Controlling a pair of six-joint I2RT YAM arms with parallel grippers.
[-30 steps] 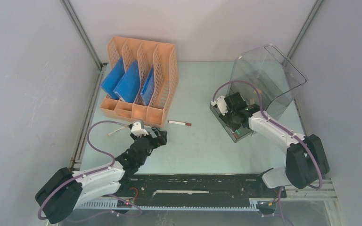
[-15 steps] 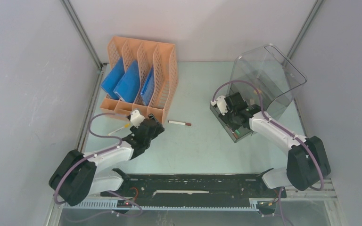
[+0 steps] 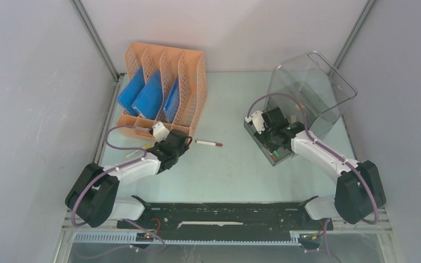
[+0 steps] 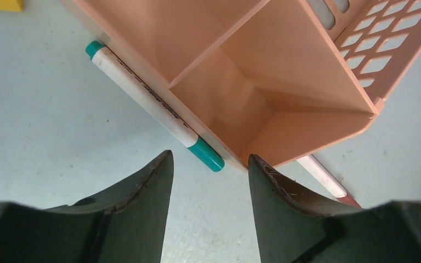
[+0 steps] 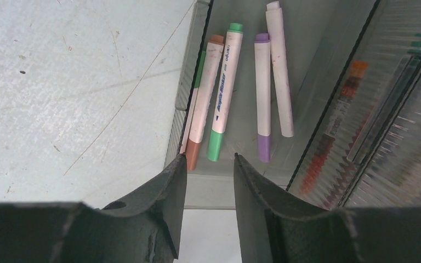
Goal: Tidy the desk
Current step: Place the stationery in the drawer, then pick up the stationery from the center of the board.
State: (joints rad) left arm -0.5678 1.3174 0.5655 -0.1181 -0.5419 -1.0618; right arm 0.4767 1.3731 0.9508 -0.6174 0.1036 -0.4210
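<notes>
Surface (image 3: 235,170), mint green, lies under both arms. Rack (image 3: 193,76): four slots, three blue folders (image 3: 149,99). Loose markers on surface: three. Teal-capped one (image 4: 152,104) touches rack base, red-tipped one (image 3: 208,143) lies just right of rack, pale one (image 3: 135,152) left of left arm. Drawer (image 5: 219,189): at least four markers (image 5: 222,87). Left hand (image 4: 208,159) part open, empty, near teal cap. Right hand (image 5: 206,159) part open, empty, over drawer rim.

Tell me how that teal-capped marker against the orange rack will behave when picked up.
The marker looks like rigid plastic, so probably stiff and light. Being round, it would likely roll on the smooth desk if nudged. Lying along the rack, it probably leaves little room on that side.
</notes>
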